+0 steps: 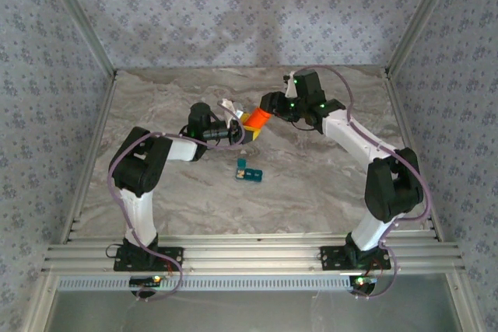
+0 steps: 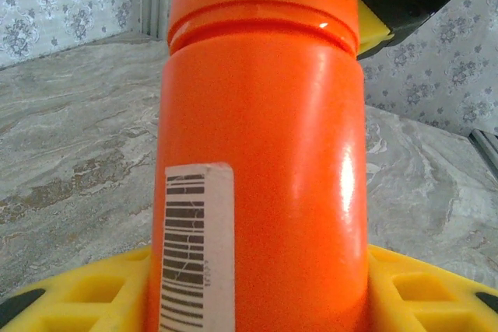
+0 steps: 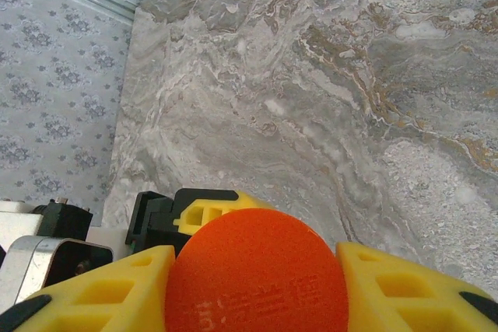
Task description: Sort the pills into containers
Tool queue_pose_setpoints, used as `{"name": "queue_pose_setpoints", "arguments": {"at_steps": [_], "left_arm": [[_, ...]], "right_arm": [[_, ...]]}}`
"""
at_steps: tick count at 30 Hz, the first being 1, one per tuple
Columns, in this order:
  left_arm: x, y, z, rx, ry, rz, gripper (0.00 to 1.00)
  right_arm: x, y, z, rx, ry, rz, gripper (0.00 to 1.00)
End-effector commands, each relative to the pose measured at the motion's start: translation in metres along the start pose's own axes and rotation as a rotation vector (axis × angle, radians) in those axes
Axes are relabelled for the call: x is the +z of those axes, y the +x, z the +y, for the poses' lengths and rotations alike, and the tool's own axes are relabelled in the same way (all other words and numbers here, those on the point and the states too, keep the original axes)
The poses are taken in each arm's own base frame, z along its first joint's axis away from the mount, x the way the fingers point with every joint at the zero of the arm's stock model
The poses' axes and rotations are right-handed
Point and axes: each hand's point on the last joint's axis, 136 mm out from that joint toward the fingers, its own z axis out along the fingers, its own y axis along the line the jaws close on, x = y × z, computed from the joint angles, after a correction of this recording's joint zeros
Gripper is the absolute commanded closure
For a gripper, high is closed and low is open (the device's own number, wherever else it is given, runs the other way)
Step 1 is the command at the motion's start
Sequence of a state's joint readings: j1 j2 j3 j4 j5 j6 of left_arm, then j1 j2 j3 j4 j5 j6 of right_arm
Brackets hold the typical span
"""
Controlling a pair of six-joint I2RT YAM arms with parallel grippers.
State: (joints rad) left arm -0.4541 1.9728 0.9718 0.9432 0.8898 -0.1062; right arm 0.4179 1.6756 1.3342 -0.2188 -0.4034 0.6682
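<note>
The orange bottle (image 2: 264, 153) I hold is smooth, glossy plastic with bright highlights down its side. Its barcode label (image 2: 196, 246) is matt white paper, faintly scratched. The cap (image 3: 257, 277) looks duller, with raised lettering moulded into it. The fingers (image 2: 424, 293) of my left hand (image 1: 243, 133) and right hand (image 1: 263, 117) are matt yellow plastic with recessed pockets. The table (image 3: 311, 75) is a smooth, marble-veined surface with low sheen. The containers (image 1: 250, 171) look like teal plastic. The rails (image 1: 249, 254) are dull silver metal.
</note>
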Motion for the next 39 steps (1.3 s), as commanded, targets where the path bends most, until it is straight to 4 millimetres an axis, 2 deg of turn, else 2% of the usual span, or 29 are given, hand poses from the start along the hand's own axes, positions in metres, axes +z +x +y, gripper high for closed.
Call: {"name": "queue_pose_setpoints", "arguments": {"at_steps": [1, 7, 11, 16, 21, 23, 28, 39], "left_arm": [[0.006, -0.048, -0.027, 0.164, 0.076, -0.108, 1.0], [0.007, -0.045, -0.025, 0.158, 0.073, -0.105, 1.0], [0.008, -0.042, -0.024, 0.152, 0.075, -0.105, 1.0], [0.006, -0.044, -0.025, 0.156, 0.077, -0.109, 1.0], [0.006, -0.046, -0.028, 0.152, 0.095, -0.11, 1.0], [0.007, -0.046, -0.029, 0.146, 0.105, -0.109, 1.0], [0.007, -0.048, -0.031, 0.14, 0.119, -0.115, 1.0], [0.009, -0.048, -0.031, 0.135, 0.125, -0.114, 1.0]], "right_arm": [[-0.002, 0.023, 0.008, 0.003, 0.004, 0.083, 0.44], [-0.032, -0.002, 0.017, -0.028, -0.022, 0.003, 0.26], [-0.052, -0.004, 0.024, -0.105, -0.044, -0.029, 0.15], [-0.069, -0.006, 0.017, -0.164, -0.074, -0.043, 0.12], [-0.078, -0.022, 0.008, -0.273, -0.19, -0.089, 0.15], [-0.081, -0.027, 0.011, -0.339, -0.252, -0.106, 0.17], [-0.073, -0.019, 0.013, -0.411, -0.315, -0.035, 0.17], [-0.051, -0.004, 0.021, -0.437, -0.362, 0.063, 0.2]]}}
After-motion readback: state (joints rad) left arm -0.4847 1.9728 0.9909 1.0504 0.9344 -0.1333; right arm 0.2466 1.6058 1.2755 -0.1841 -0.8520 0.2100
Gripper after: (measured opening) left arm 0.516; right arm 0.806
